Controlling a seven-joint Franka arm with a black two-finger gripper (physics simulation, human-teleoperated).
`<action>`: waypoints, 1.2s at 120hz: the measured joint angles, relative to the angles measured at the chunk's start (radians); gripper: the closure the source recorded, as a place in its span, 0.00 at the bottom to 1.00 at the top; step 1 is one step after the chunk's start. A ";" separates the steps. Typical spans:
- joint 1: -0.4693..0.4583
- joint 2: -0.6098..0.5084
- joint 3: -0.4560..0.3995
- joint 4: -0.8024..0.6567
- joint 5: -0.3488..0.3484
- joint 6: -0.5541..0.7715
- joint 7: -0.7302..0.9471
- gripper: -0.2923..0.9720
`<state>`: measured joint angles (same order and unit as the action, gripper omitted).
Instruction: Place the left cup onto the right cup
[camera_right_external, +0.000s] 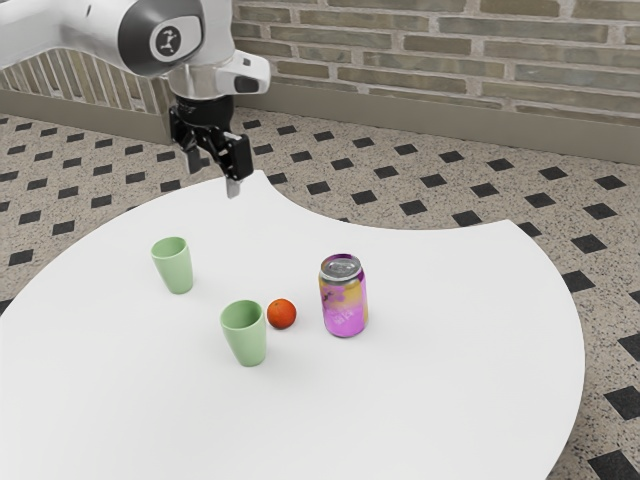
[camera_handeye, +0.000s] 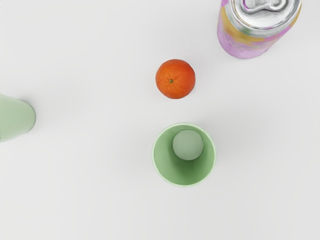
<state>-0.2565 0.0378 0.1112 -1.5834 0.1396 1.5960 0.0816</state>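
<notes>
Two light green cups stand upright on the white round table. The left cup stands nearer the exterior view's left. The right cup is closer to the front, beside the orange, and I look straight down into its open mouth in the wrist view. My gripper hangs high above the table's far edge, well behind and above both cups. Its fingers are open and hold nothing.
A small orange lies just to the exterior view's right of the right cup. To the right of the orange stands a pink and yellow soda can. A brick wall and a tiled floor surround the table.
</notes>
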 joint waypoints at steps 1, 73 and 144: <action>0.002 0.000 0.000 0.000 0.000 0.000 0.000 0.23; 0.158 0.064 0.025 -0.058 -0.043 0.070 0.020 0.23; 0.242 0.249 0.083 -0.051 -0.072 0.261 0.096 0.29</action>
<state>-0.0141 0.2867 0.1947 -1.6341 0.0680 1.8571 0.1772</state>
